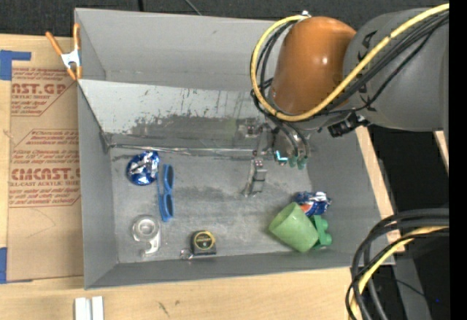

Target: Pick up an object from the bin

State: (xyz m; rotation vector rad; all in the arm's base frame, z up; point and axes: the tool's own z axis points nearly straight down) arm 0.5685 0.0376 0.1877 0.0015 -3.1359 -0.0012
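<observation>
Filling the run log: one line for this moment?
gripper: low over bin floor, centre | nearest: green cup, lower right | grasp: none visible

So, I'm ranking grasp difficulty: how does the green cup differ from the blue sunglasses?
The green cup is bulky and rounded, on the view's right; the blue sunglasses are thin and flat, on its left. Both rest on the floor of the bin.

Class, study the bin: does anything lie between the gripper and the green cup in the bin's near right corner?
Nothing visible does. Only bare bin floor lies between the gripper and the green cup. The crumpled blue, red and white packet lies against the cup's far right side, off that line.
</observation>
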